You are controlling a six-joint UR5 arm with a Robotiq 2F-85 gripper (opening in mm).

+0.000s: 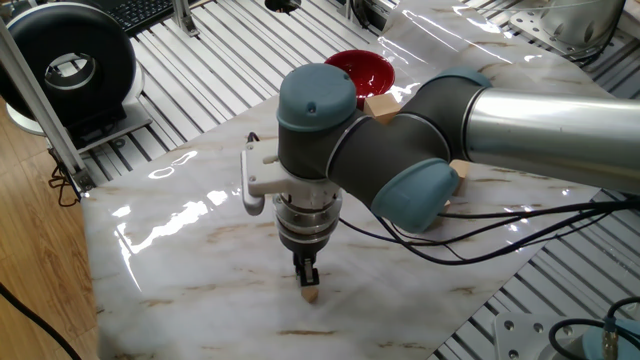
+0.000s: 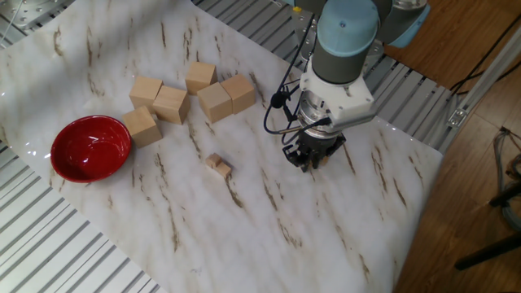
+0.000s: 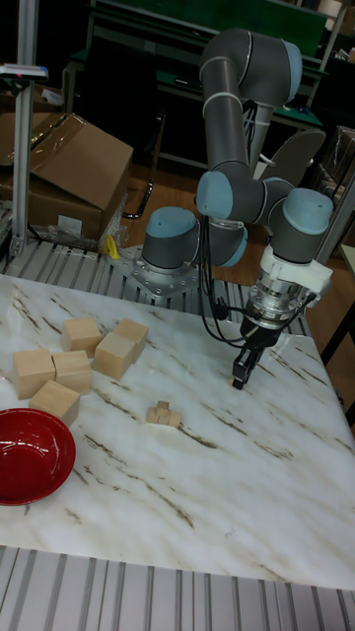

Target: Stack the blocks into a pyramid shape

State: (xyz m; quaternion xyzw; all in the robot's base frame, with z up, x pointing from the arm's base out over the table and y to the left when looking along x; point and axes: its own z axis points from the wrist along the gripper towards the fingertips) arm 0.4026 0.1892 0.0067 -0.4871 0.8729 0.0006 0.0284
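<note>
At the near edge of the marble table (image 1: 180,250), close to its wooden-floor side, the gripper (image 1: 308,279) is pointed straight down, and its two dark fingers are closed on one tiny tan cube (image 1: 311,294). The cube is seen at the fingertips, at or just above the tabletop; whether its underside touches the marble cannot be told from these views. In the other fixed view the same gripper (image 2: 312,159) is seen from above, with the cube largely hidden beneath the fingers. In the tall fixed view the gripper (image 3: 241,373) is shown hanging below the white wrist flange, with the cube (image 3: 238,382) just visible as a pale speck at its tips.

Above the fingers, the grey and pale-blue arm (image 1: 400,150) is bent over the table, and black cables are looped from the wrist.

Well apart from the gripper, toward the middle of the table, a small stepped pile (image 2: 217,164) of the other tiny cubes is found; in the tall fixed view the pile (image 3: 164,414) appears to be made of two cubes side by side with a third on top, though the count is hard to confirm at this size.

Farther out, a group of large wooden blocks (image 2: 189,96) is set near the far side of the table, several of them touching. A red bowl (image 2: 90,147) is placed just beside the outermost large block, near the table's edge.
</note>
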